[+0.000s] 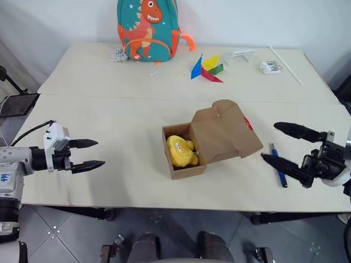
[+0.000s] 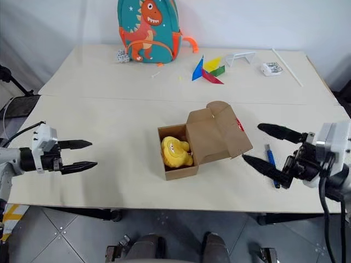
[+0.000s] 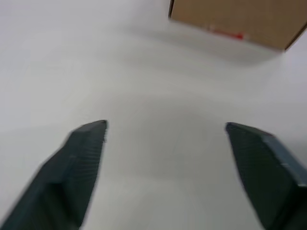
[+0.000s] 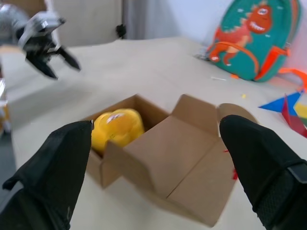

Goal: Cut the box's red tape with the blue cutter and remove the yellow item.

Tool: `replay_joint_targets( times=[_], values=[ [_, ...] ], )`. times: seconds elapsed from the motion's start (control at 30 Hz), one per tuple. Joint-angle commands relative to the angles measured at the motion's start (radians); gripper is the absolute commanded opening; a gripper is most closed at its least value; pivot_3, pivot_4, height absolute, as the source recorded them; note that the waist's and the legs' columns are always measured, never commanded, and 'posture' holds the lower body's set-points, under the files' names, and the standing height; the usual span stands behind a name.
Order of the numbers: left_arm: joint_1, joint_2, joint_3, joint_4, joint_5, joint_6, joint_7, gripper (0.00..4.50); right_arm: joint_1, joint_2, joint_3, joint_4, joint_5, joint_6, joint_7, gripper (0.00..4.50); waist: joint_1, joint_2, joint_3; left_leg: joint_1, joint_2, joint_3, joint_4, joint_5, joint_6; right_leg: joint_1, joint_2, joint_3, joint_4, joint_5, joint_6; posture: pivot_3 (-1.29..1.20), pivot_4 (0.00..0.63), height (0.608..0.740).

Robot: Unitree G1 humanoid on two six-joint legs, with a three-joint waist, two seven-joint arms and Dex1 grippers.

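- The left hand (image 1: 93, 154) hovers over the near left part of the surface (image 1: 109, 109), its two black fingers spread wide with nothing between them, pointing toward the box. The right hand (image 1: 281, 143) hangs over the near right edge, fingers equally wide apart and empty, pointing back toward the box from the other side.
- The surface is a pale tabletop that stretches away from both hands to the far wall.
- A teal backpack (image 1: 147, 28) with an orange dinosaur stands at the far edge, well beyond both hands.
- The box (image 1: 211, 139) sits between the two hands, nearer the right one, apart from both. Its lid is folded open toward the right hand, and the open compartment faces up on the side toward the left hand.
- The yellow item (image 1: 181, 150) lies inside the open compartment of the box, touching neither hand.
- A cluster of coloured paper triangles (image 1: 207, 68) lies far beyond the box.
- The blue cutter (image 1: 278, 165) lies flat on the surface just beside the right hand, partly under its lower finger, not gripped.
- The red tape (image 1: 248, 123) shows as a thin strip on the lid's edge facing the right hand.
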Motion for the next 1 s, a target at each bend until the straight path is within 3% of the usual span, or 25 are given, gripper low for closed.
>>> replay_joint_targets(
  times=[0.03, 0.17, 0.37, 0.5, 0.73, 0.83, 1.0],
  values=[
    [0.006, 0.013, 0.018, -0.001, -0.002, 0.004, -0.009, 4.47, 0.037, 0.025, -0.037, -0.027, -0.017, -0.080, 0.064, 4.50, 0.000, 0.000, 0.000, 0.000, 0.000, 0.000, 0.000, 0.000, 0.000, 0.000, 0.000, 0.000, 0.000, 0.000, 0.000, 0.00, 0.150, 0.740],
    [-0.116, -0.011, -0.083, -0.217, -0.042, 0.200, -0.002, 4.47, 0.058, -0.018, -0.064, -0.070, 0.087, 0.003, 0.075, 4.50, 0.010, 0.000, 0.000, 0.000, 0.000, -0.001, 0.002, 0.000, 0.000, 0.001, 0.000, 0.000, 0.001, 0.000, 0.000, 0.00, 0.150, 0.740],
    [-0.511, -0.104, -0.377, -0.402, 0.032, 0.588, 0.058, 4.47, 0.033, -0.032, -0.023, -0.110, 0.083, 0.005, 0.084, 4.50, 0.026, -0.002, 0.000, 0.000, -0.001, -0.002, 0.005, 0.000, 0.000, 0.002, 0.000, 0.000, 0.004, 0.001, 0.000, 0.00, 0.150, 0.740],
    [-0.684, -0.203, -0.564, -0.382, 0.185, 0.513, 0.065, 4.47, 0.009, -0.026, 0.025, -0.120, 0.073, 0.012, 0.061, 4.50, 0.020, -0.002, 0.000, 0.002, -0.001, -0.001, 0.004, 0.000, 0.000, 0.002, 0.000, 0.000, 0.004, 0.001, 0.000, 0.00, 0.150, 0.740],
    [-0.852, -0.387, -0.726, -0.256, 0.288, 0.436, 0.010, 4.47, 0.003, -0.027, 0.042, -0.125, 0.094, 0.042, 0.036, 4.50, 0.009, -0.002, 0.001, 0.000, -0.001, -0.001, 0.004, 0.000, -0.001, 0.002, 0.001, 0.000, 0.002, 0.001, 0.000, 0.00, 0.150, 0.740],
    [-0.873, -0.435, -0.759, -0.210, 0.327, 0.403, 0.004, 4.47, 0.013, -0.026, 0.038, -0.147, 0.108, 0.056, 0.025, 4.50, 0.009, -0.002, 0.001, 0.000, -0.001, -0.001, 0.004, 0.000, -0.001, 0.001, 0.001, 0.000, 0.002, 0.001, 0.000, 0.00, 0.150, 0.740],
    [-0.867, -0.431, -0.813, -0.179, 0.405, 0.346, -0.030, 4.47, 0.052, -0.024, 0.015, -0.181, 0.130, 0.078, 0.015, 4.50, 0.006, -0.002, 0.001, 0.000, -0.001, -0.001, 0.003, 0.000, -0.001, 0.001, 0.001, 0.000, 0.002, 0.001, 0.000, 0.00, 0.150, 0.740]
  ],
)
